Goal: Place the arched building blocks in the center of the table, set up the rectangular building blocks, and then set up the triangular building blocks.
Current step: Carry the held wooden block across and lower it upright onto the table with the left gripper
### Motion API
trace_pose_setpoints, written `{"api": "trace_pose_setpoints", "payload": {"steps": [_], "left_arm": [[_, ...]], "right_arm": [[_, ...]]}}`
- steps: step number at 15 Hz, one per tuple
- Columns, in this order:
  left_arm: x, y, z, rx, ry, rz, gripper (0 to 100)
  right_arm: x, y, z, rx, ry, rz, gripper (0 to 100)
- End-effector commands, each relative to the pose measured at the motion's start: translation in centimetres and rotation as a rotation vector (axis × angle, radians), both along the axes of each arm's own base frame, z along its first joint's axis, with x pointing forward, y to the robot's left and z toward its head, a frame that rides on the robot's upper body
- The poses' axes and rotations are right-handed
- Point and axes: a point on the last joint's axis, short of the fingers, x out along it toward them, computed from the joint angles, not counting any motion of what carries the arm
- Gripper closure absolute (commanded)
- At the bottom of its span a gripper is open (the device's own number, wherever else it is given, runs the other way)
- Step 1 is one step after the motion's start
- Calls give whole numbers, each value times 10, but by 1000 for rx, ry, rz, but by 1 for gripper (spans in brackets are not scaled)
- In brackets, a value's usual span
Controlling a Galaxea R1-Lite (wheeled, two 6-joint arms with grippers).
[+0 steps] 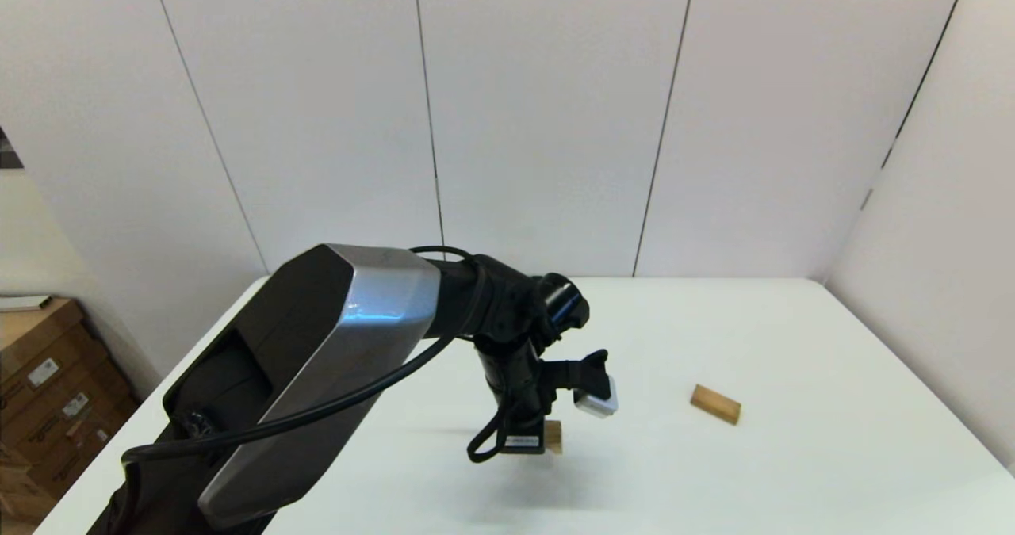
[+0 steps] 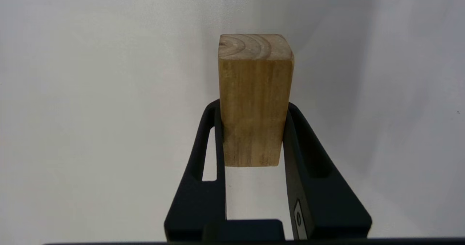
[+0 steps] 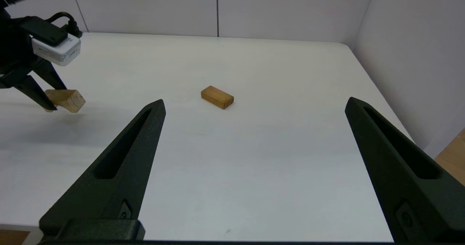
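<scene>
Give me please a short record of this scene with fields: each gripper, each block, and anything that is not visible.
left gripper: shut on the chunky wooden block, near the table's middle
chunky wooden block: held, seemingly just above the table; notch visible in its underside
rectangular slab: lying flat, apart, on the robot's right of the held block
right gripper: open, idle, holding nothing
triangular block: not in view
</scene>
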Motion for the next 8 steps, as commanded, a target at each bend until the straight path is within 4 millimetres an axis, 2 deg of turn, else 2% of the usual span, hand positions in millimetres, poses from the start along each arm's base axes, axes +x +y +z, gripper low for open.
{"api": "trace_pose_setpoints", "payload": {"steps": [1,8], "left_arm": [[0,-1,-8,51,-18,3,100],[0,0,-14,70,-10,9,100]], "right_arm": [[0,0,0,0,1,1,0],[0,0,0,0,1,1,0]]}}
